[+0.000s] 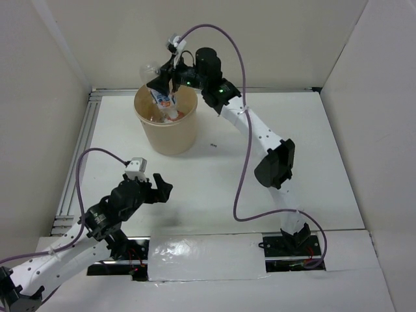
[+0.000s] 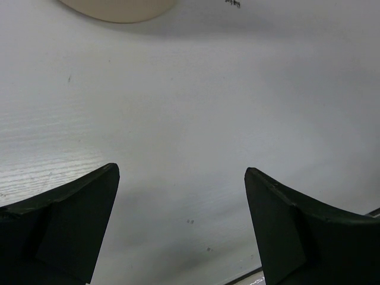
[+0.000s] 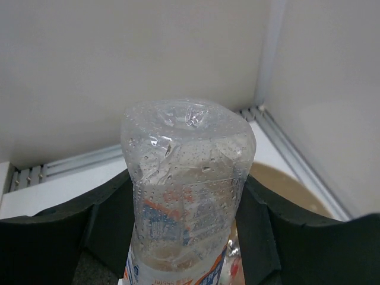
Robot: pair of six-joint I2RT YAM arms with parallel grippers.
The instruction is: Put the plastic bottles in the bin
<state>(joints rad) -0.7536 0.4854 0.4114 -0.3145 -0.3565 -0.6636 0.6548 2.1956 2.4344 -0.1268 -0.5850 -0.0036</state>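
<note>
My right gripper (image 1: 162, 83) is shut on a clear plastic bottle (image 1: 161, 91) with a white, blue and orange label, held cap-down over the tan bin (image 1: 166, 133). The bottle's base points up and away. In the right wrist view the bottle (image 3: 187, 190) sits between both fingers (image 3: 261, 225), with the bin's rim (image 3: 297, 190) below. Other bottles (image 1: 170, 116) lie inside the bin. My left gripper (image 1: 159, 188) is open and empty above bare table, in front of the bin; its fingers (image 2: 71, 219) stand wide apart.
White walls enclose the table on three sides. A metal rail (image 1: 78, 156) runs along the left edge. A small dark mark (image 1: 212, 144) lies on the table right of the bin, whose base (image 2: 119, 9) shows in the left wrist view.
</note>
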